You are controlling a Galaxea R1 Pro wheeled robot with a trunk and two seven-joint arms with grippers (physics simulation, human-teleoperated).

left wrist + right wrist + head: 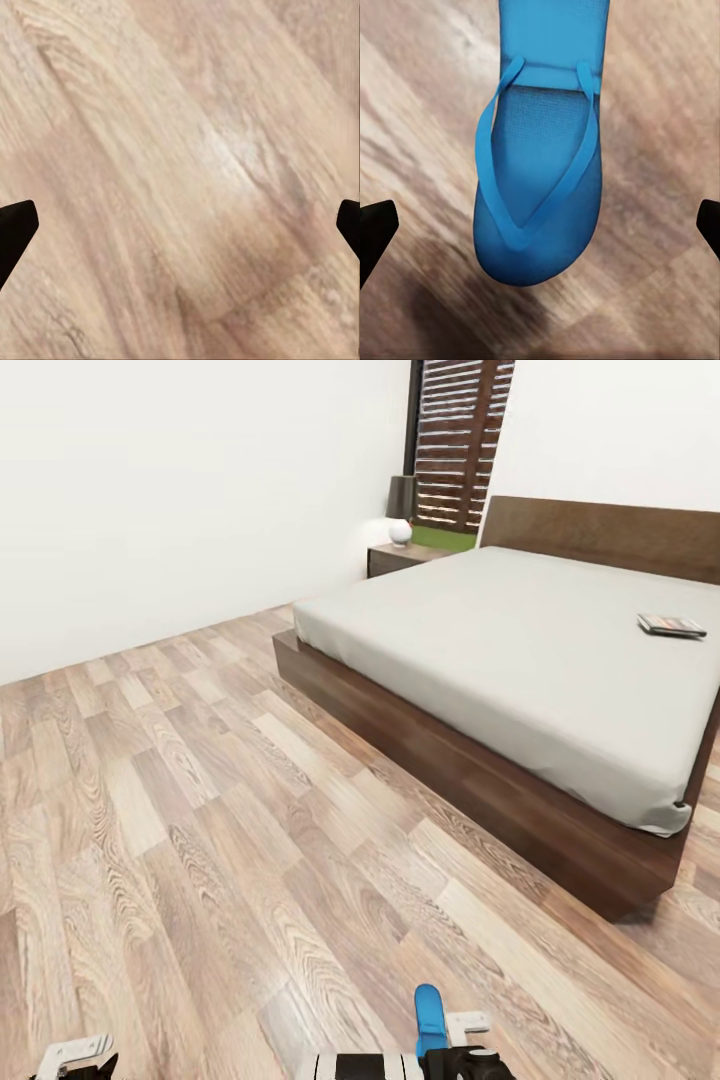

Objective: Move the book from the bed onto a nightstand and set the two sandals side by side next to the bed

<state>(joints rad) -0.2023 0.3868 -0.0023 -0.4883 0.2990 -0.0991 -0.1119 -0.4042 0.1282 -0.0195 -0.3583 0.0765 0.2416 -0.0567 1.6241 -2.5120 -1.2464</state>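
One bright blue sandal [540, 187] is under my right gripper [540, 225], strap side up. The black fingertips [375, 232] stand wide apart on either side of it and touch nothing, so the gripper is open. In the head view this sandal [428, 1018] pokes forward from my right gripper [465, 1060] at the bottom edge. The book [670, 625] lies flat on the bed [520, 650] near its far right side. A nightstand [395, 558] stands beside the headboard. My left gripper [180, 225] is open over bare floor.
A small lamp and a white globe [400, 532] stand on the nightstand. A slatted window lies behind it. Wooden floor [200, 810] stretches from me to the bed's dark frame [450, 770] and to the white wall on the left.
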